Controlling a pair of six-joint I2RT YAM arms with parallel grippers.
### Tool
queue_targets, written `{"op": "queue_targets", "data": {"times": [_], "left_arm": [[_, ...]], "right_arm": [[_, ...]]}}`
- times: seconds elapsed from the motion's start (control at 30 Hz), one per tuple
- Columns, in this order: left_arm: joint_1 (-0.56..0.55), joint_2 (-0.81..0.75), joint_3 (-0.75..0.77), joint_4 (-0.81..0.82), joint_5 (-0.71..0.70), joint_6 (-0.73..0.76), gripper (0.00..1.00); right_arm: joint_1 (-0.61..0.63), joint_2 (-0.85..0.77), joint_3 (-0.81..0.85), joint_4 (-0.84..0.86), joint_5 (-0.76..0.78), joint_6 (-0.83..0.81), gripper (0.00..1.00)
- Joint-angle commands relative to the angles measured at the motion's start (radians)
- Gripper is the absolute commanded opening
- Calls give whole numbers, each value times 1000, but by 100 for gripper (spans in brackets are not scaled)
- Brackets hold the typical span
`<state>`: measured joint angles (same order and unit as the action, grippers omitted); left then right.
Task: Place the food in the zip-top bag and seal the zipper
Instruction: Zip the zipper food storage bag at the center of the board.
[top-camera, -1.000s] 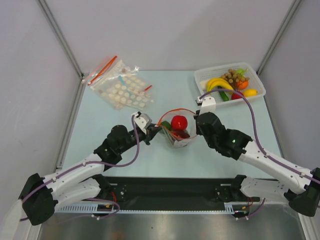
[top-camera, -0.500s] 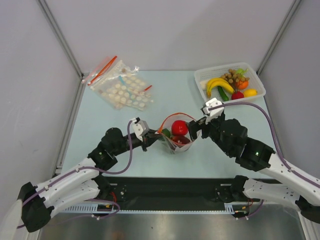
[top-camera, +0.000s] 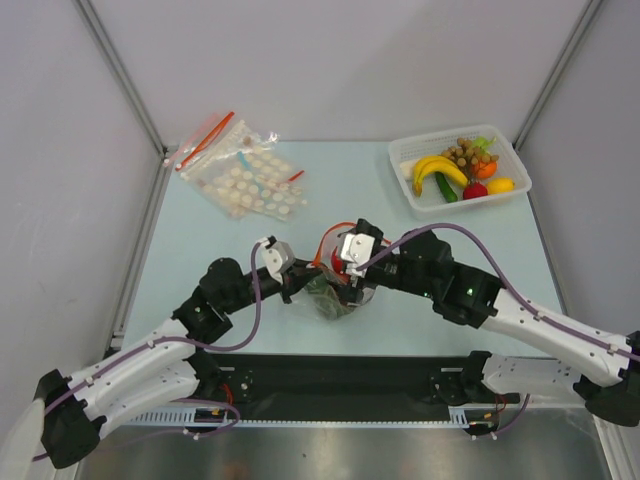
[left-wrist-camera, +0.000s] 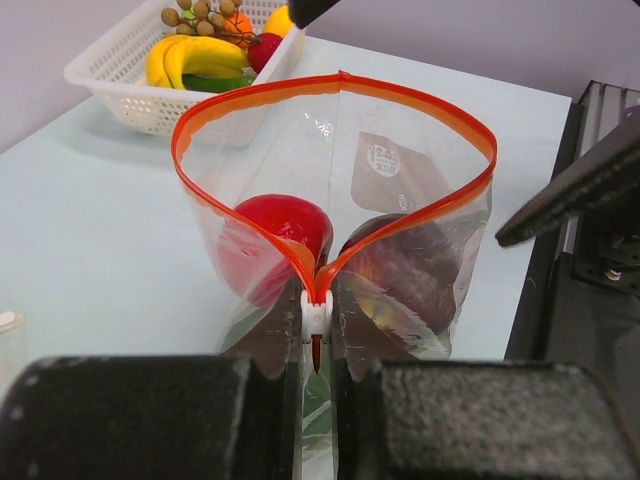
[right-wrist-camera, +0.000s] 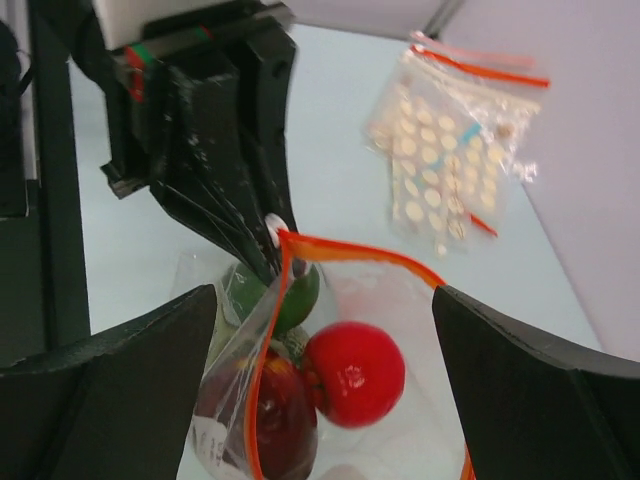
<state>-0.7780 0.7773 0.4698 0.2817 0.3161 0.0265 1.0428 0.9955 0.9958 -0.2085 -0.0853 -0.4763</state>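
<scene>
Sealing looks like the step in hand, since the food sits inside the zip-top bag (left-wrist-camera: 300, 150), which stands upright on the table (top-camera: 200, 260) with its mouth spread into a wide loop. A shiny red fruit (right-wrist-camera: 355, 372), a dark red piece (right-wrist-camera: 265, 410) and a green ball (right-wrist-camera: 290, 290) are down in the bottom of the bag. The left gripper (left-wrist-camera: 316, 380) is clenched on one end of the zipper (left-wrist-camera: 340, 80), right at the white slider where the two red lips meet, so that corner of the bag is anchored. From that pinch the lips bow apart and run away from the left gripper to the bag's far corner, which is the zipper's long axis. The right gripper (right-wrist-camera: 325, 300) hangs above the bag's mouth with its jaws released and wide, one finger off each side of the bag and neither touching the plastic as far as its wrist view shows. The jaws' closing line lies across the mouth, so shutting them should press the two lips together. Being over the open stretch, the right arm is the one placed for this. It probably needs to drop to strip height beside the pinched corner, close, then slide away from it along the bag
</scene>
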Motion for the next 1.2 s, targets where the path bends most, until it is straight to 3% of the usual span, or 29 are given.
{"op": "queue_targets", "data": {"times": [0.0,0.27,0.57,0.83,0.9,1.17], "left_arm": [[3,-30,-13,22,-11,12,0],[-3,-73,-28,-19,-45,38,0],[-29,-61,-7,-62,-48,65,0],[-47,-59,3,-82,-83,76,0],[-50,-59,4,-88,-87,79,0],[-56,-69,13,-119,-150,78,0]], "right_arm": [[-1,55,84,-18,-152,-166,95],[-119,222,285,-256,-400,-341,81],[-213,339,343,-361,-651,-485,79],[-201,426,451,-459,-689,-521,77],[-201,448,464,-473,-677,-530,73],[-193,414,486,-482,-699,-499,73]]}}
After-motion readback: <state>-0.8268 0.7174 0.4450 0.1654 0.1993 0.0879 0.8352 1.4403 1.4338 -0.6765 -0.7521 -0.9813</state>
